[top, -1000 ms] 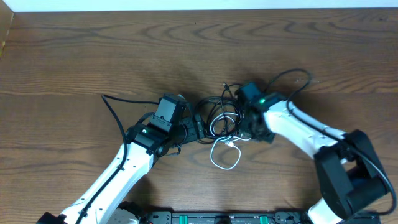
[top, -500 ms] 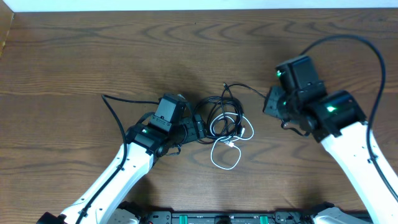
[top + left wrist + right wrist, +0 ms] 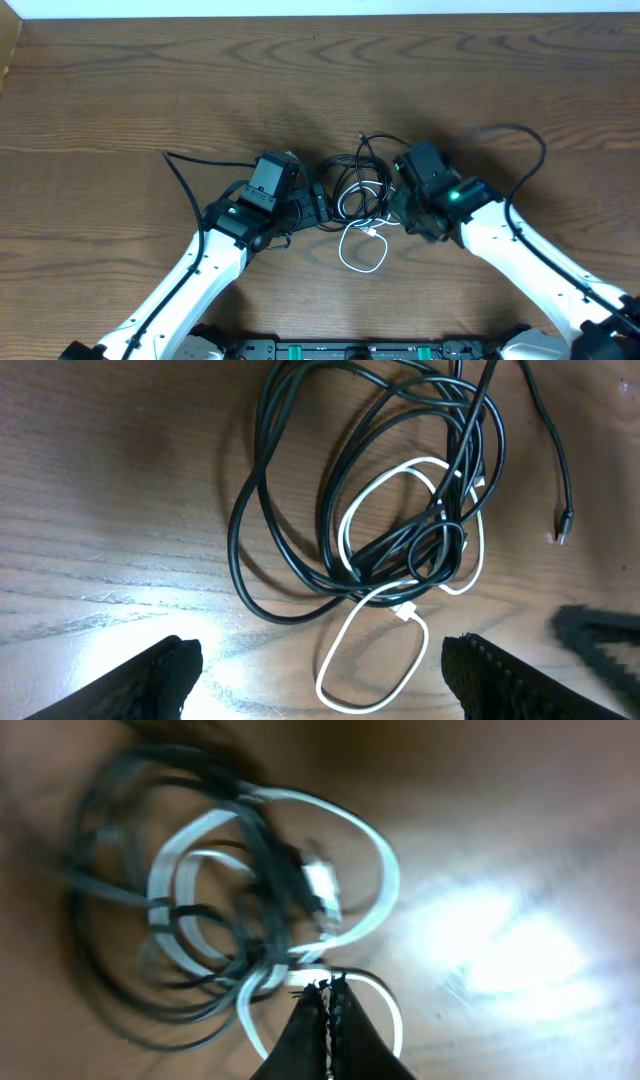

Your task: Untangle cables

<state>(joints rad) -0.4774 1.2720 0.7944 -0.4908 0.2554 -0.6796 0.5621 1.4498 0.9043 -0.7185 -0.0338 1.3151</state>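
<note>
The cables (image 3: 358,190) lie as one tangle mid-table, between both grippers. The left gripper (image 3: 318,207), fingers spread wide and holding nothing, has the tangle just at its 3 o'clock. The white cord (image 3: 362,271) loops out toward 6 o'clock. The right gripper (image 3: 398,208), fingers pressed together, sits nearer, at the tangle's 3 o'clock edge. Whether it pinches a cord is unclear.

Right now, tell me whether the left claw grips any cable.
No: the left claw stands wide open, its black fingers either side of the looped thin white cord.
</note>
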